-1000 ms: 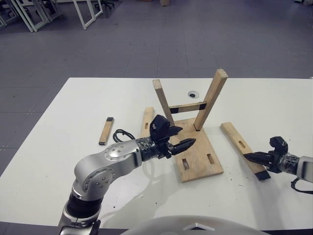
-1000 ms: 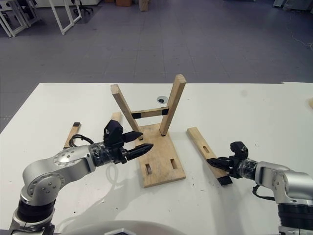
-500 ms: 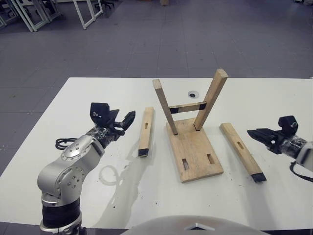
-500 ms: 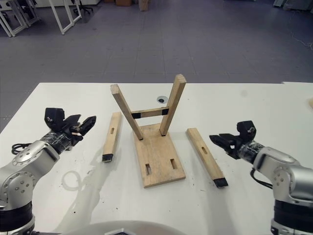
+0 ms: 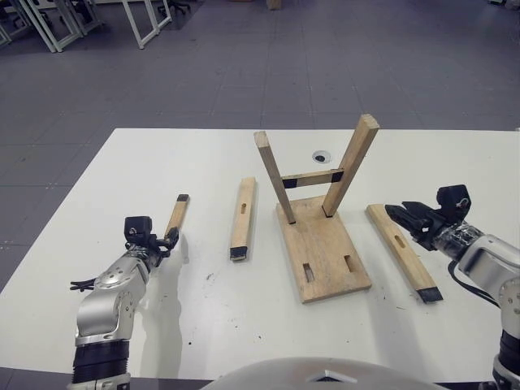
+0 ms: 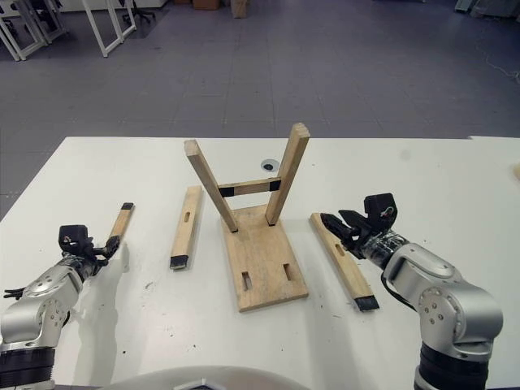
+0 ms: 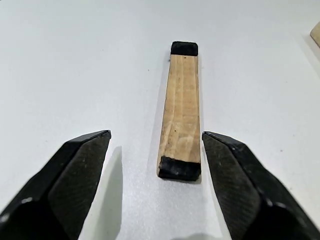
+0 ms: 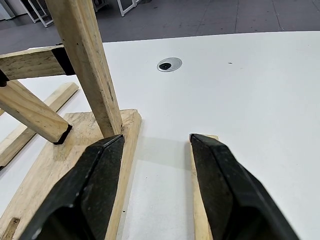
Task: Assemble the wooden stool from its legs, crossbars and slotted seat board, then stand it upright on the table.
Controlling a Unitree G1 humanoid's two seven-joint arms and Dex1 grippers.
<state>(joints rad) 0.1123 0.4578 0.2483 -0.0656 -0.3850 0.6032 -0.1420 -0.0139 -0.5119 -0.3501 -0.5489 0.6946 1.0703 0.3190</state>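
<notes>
Left gripper (image 7: 156, 135) spread, lined up on crossbar (image 7: 182, 105): advance squarely, close mid-length. Right gripper (image 8: 156, 137) spread at leg (image 5: 409, 262); centre before pinching.

White table (image 5: 122, 162): seat board (image 5: 329, 264) flat at ctr; loose leg (image 5: 241, 218) just L of it, second leg (image 5: 410, 264) R; short crossbar (image 5: 175, 216) far L.

upright legs (image 5: 351, 162) block seat board (image 5: 325, 244) far end

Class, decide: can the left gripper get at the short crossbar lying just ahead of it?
Probably yes: the left gripper is open, facing the short crossbar's near end, with only bare table between.
</notes>
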